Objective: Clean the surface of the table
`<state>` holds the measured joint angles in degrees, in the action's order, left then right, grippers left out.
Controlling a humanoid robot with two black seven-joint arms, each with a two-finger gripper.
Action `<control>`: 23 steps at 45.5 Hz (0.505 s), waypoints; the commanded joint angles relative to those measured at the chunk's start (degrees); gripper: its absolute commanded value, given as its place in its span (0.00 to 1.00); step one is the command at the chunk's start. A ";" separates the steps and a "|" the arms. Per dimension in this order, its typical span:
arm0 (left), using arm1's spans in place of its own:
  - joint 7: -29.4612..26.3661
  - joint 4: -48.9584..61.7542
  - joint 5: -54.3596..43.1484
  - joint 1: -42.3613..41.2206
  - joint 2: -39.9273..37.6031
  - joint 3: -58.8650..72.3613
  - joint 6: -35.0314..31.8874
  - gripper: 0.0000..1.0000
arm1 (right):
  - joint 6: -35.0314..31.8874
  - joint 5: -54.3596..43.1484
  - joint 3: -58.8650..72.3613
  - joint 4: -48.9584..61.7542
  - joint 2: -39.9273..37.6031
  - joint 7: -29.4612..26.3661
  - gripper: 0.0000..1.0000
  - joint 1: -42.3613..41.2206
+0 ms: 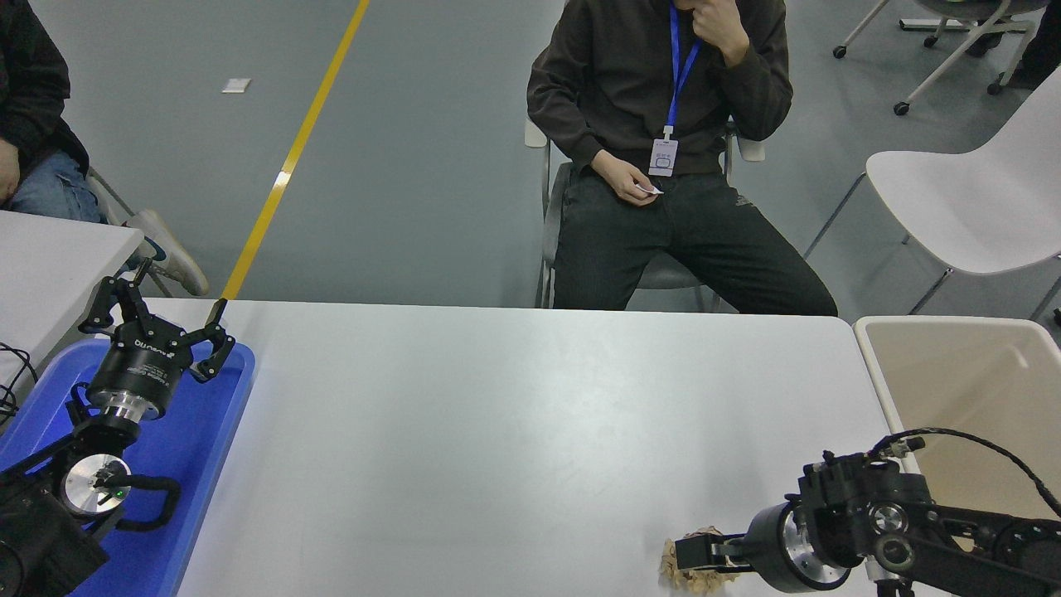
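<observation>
The table surface (497, 431) is a wide matte white top filling the middle of the head view. A crumpled brown paper ball (671, 572) lies on it near the front edge at the right. My right gripper (695, 554) is low over the ball, pointing nearly straight down, and covers most of it. I cannot tell whether the gripper touches or holds the ball. My left gripper (157, 319) is open and empty, parked above the blue tray (199, 448) at the lower left.
A beige bin (961, 390) stands against the table's right end. A person (663, 149) sits on a chair at the far side. A white chair (970, 199) is at the back right. A corner of a smaller white table (50, 257) shows at the left.
</observation>
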<state>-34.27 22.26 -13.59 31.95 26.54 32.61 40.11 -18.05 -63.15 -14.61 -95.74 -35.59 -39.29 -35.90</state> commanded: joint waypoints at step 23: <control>0.00 0.06 -0.03 -0.05 0.00 0.00 -0.04 1.00 | 1.96 -8.30 0.02 4.51 4.74 0.36 1.00 2.24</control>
<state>-34.27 22.28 -13.60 31.95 26.54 32.61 40.11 -16.94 -69.49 -14.67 -92.59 -32.50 -38.99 -34.36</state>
